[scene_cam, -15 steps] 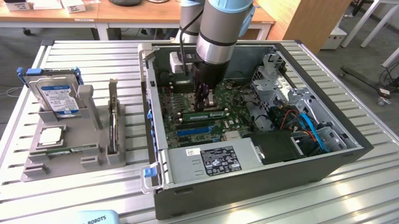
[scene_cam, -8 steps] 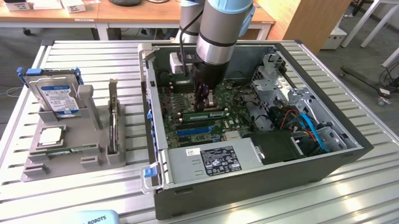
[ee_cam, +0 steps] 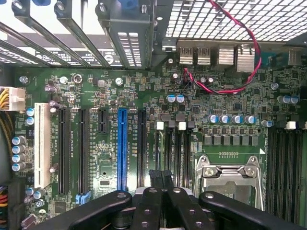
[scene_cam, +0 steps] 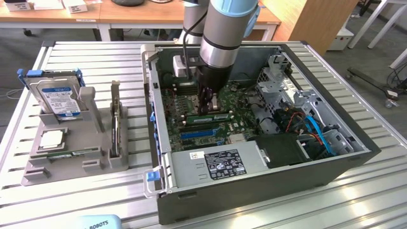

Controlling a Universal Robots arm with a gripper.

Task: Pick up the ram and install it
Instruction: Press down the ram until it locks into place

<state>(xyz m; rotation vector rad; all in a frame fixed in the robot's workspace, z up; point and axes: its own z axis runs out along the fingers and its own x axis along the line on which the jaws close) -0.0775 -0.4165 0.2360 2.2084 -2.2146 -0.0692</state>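
Black two-finger gripper (scene_cam: pixel 208 104) (ee_cam: pixel 160 176) is down inside the open dark grey PC case (scene_cam: pixel 254 195), over the green motherboard (ee_cam: pixel 96 91). Fingers are pinched narrow, nearly touching. The ram, a thin green stick with black chips (scene_cam: pixel 215 116), lies along a slot directly under the fingertips, beside the silver CPU socket (ee_cam: pixel 230 175). Can't tell whether the fingers actually grip it.

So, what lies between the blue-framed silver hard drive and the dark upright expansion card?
In the exterior view, a grey upright holder post stands between hard drive and card.
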